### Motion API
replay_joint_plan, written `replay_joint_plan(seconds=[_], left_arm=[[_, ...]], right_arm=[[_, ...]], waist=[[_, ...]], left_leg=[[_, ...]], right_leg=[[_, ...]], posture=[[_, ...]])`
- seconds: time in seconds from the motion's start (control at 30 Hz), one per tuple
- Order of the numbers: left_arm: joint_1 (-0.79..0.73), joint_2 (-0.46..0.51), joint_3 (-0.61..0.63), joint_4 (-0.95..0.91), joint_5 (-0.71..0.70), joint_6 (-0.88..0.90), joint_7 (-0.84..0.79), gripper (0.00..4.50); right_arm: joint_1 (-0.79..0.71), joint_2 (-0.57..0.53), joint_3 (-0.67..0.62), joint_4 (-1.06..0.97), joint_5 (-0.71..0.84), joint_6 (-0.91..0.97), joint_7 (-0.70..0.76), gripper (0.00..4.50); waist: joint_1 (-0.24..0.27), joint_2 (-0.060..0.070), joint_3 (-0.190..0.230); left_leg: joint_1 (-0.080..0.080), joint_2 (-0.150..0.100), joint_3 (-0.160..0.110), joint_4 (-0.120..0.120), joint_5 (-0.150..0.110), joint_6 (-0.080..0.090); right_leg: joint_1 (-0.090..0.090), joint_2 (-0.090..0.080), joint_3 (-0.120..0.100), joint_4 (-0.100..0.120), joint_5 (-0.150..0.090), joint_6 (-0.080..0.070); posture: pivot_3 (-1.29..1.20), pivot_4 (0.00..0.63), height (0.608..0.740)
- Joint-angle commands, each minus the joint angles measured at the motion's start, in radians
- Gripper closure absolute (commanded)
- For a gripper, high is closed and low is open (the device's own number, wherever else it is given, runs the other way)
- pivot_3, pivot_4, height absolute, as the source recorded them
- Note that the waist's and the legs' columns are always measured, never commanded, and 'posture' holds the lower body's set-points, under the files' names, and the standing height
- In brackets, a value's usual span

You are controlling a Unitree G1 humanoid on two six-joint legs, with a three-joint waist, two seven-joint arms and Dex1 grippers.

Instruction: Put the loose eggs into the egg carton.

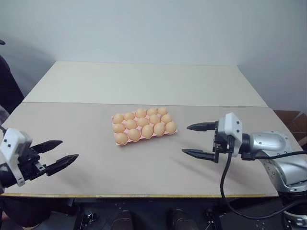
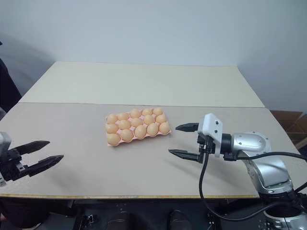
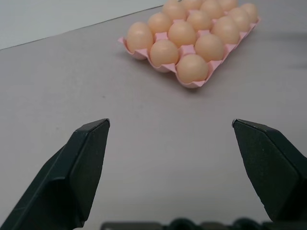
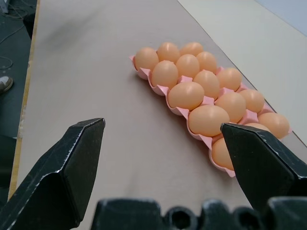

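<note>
Partly cut off at frame edge: left gripper (image 1: 61, 151), fingers apart, empty. Right gripper (image 1: 196, 140) likewise wide, beside pink moulded egg carton (image 1: 144, 138), all cups filled with orange-tan eggs (image 1: 142, 123); bare grey tabletop (image 1: 144, 167) around.

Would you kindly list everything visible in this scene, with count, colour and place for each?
eggs: fifteen, light orange-tan, filling every cup of the carton in three rows of five; none lies loose on the table.
egg carton: one, pink, lidless with scalloped edges, near the middle of the front table, between the two grippers.
front table: one, grey-beige top with a pale wooden front edge, carrying the carton.
back table: one, cream, butted against the far edge of the front table.
wall: pale grey, behind the tables.
left gripper: one, black fingers, open, over the table's front left corner, holding nothing.
right gripper: one, black fingers on a white and silver wrist, open, right of the carton, holding nothing.
</note>
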Motion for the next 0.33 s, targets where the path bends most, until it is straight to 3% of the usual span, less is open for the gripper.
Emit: replay_joint_plan(seconds=[0.03, 0.33], left_arm=[[0.028, -0.006, 0.052, -0.088, -0.052, 0.012, 0.018, 0.04], [0.060, -0.002, 0.103, -0.148, -0.141, 0.052, 0.081, 0.04]], right_arm=[[-0.027, 0.000, -0.022, 0.005, 0.014, -0.014, 0.004, 0.00], [-0.059, 0.002, -0.004, 0.050, -0.002, -0.036, 0.029, 0.00]], waist=[[0.000, 0.000, 0.000], [-0.002, 0.000, 0.000]], left_leg=[[0.000, 0.000, 0.000, 0.000, 0.000, 0.000], [0.000, 0.000, 0.000, 0.000, 0.000, 0.000]], right_leg=[[0.000, 0.000, 0.000, 0.000, 0.000, 0.000], [0.000, 0.001, 0.001, 0.000, 0.000, 0.000]], posture=[[0.00, 0.150, 0.740], [0.00, 0.150, 0.740]])
